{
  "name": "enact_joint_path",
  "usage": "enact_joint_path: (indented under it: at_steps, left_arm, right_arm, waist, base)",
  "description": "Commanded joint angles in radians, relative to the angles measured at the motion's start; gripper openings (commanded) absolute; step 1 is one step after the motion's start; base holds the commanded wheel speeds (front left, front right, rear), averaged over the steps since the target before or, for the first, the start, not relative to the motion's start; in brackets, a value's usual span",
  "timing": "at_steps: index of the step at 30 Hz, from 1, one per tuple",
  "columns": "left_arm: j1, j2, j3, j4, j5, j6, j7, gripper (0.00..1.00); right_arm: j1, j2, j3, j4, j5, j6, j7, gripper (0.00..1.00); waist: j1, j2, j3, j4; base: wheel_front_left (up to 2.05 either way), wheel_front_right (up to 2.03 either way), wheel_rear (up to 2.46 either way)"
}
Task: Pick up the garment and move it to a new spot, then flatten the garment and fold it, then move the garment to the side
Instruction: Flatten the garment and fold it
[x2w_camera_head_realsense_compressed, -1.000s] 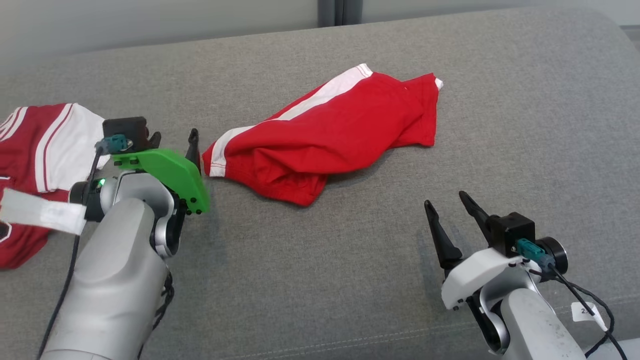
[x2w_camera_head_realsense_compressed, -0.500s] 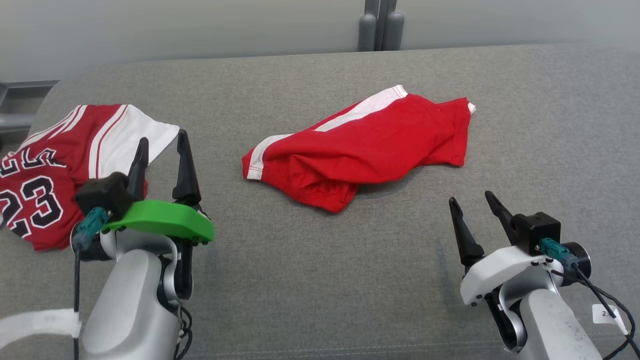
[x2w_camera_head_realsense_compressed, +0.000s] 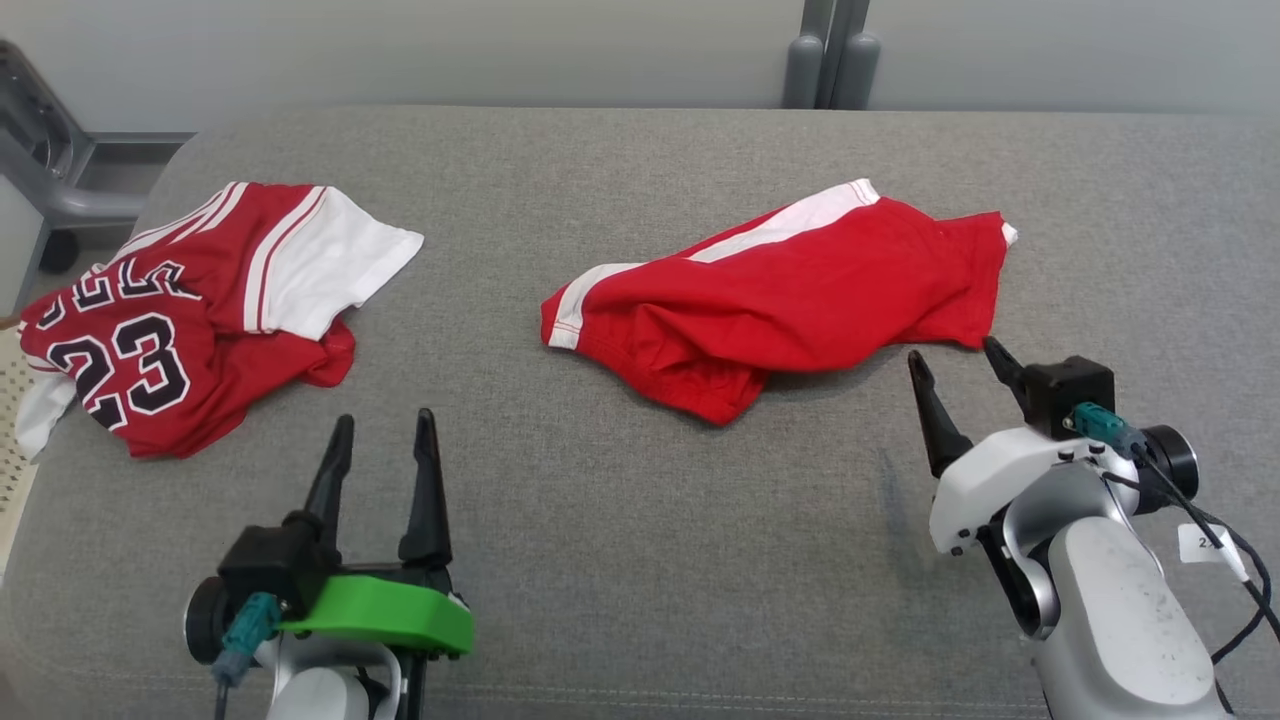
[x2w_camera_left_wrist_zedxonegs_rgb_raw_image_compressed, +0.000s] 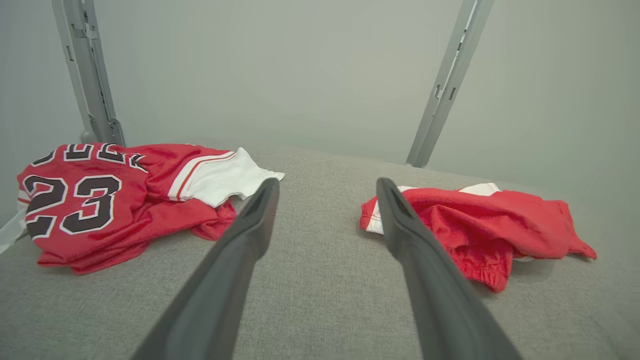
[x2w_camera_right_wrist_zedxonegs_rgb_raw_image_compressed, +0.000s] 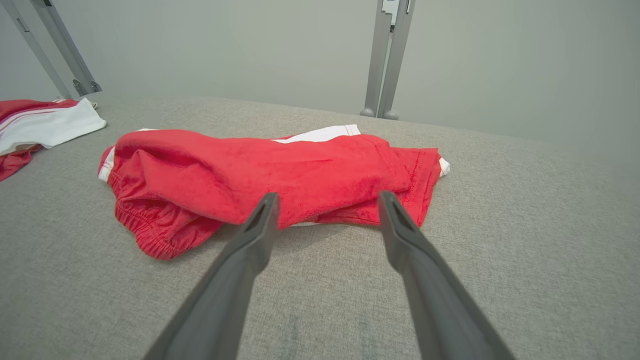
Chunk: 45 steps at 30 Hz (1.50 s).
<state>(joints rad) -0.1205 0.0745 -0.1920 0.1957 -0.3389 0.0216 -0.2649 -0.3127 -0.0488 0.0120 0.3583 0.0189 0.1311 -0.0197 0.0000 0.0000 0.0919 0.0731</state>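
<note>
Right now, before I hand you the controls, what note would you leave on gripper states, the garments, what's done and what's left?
Left gripper: open, empty, over the grey cushion near its front, between the two garments.
Right gripper: open, empty, tips just short of the red shorts at their near right hem; contact is hard to judge.
Shorts lie bunched mid-cushion; the number 23 jersey lies crumpled at the left end.
Done: nothing looks flattened or folded.
Left: grasp, relocate, flatten, fold, set aside.
</note>
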Motion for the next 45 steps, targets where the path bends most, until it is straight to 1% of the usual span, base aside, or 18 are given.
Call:
enact_joint_path:
  at_steps: [1, 3, 6, 10, 18, 25, 34, 37, 44, 45]
  left_arm:
    - [0.029, -0.005, -0.009, -0.009, 0.016, 0.000, 0.000, 1.00]
    - [0.036, -0.007, -0.013, -0.018, 0.021, 0.000, 0.000, 1.00]
    - [0.056, -0.012, -0.025, -0.031, 0.025, 0.000, 0.000, 1.00]
    - [0.061, -0.014, -0.036, -0.041, 0.029, 0.002, 0.000, 1.00]
    - [0.028, -0.019, -0.076, -0.038, 0.032, -0.019, 0.000, 1.00]
    - [-0.020, -0.022, -0.121, -0.040, 0.035, -0.016, 0.000, 1.00]
    - [-0.064, -0.024, -0.178, -0.059, 0.024, -0.012, 0.000, 1.00]
    - [-0.063, -0.024, -0.201, -0.062, 0.023, -0.005, 0.000, 1.00]
    - [-0.070, -0.024, -0.228, -0.050, 0.008, 0.005, 0.000, 1.00]
    - [-0.071, -0.024, -0.229, -0.050, 0.007, 0.007, 0.000, 1.00]
  right_arm:
    - [-0.025, -0.002, -0.004, 0.008, -0.016, -0.001, 0.023, 1.00]
    - [-0.036, -0.002, -0.006, 0.010, -0.020, -0.001, 0.033, 1.00]
    - [-0.076, -0.006, -0.009, 0.031, -0.029, -0.001, 0.078, 1.00]
    - [-0.162, -0.040, -0.020, 0.079, -0.002, -0.001, 0.153, 1.00]
    - [-0.372, -0.116, -0.104, 0.245, -0.002, -0.001, 0.306, 1.00]
    - [-0.519, -0.174, -0.167, 0.387, -0.073, -0.001, 0.417, 1.00]
    - [-0.620, -0.227, -0.268, 0.485, -0.148, -0.001, 0.440, 1.00]
    - [-0.647, -0.232, -0.308, 0.502, -0.174, -0.001, 0.444, 1.00]
    - [-0.674, -0.210, -0.364, 0.562, -0.219, -0.001, 0.460, 1.00]
    - [-0.675, -0.204, -0.368, 0.570, -0.224, -0.001, 0.462, 0.86]
  waist:
    - [0.0000, 0.0000, 0.009, 0.016]
    - [0.0000, 0.0000, 0.012, 0.020]
    - [0.0000, 0.0000, 0.022, 0.036]
    - [0.0000, 0.0000, 0.040, 0.062]
    - [0.0000, 0.0000, 0.094, 0.128]
    - [0.0000, 0.0000, 0.165, 0.190]
    - [0.0000, 0.0000, 0.235, 0.265]
    - [0.0000, 0.0000, 0.260, 0.284]
    - [0.0000, 0.0000, 0.282, 0.304]
    - [0.0000, 0.0000, 0.283, 0.305]
  base:
    - [0.00, 0.00, 0.00]
    - [0.00, 0.00, 0.00]
    - [0.00, 0.00, 0.00]
    - [0.00, 0.00, 0.00]
    - [0.00, 0.00, 0.00]
    - [0.00, 0.00, 0.00]
    - [0.00, 0.00, 0.00]
    - [0.00, 0.00, 0.00]
    - [0.00, 0.00, 0.00]
    - [0.00, 0.00, 0.00]
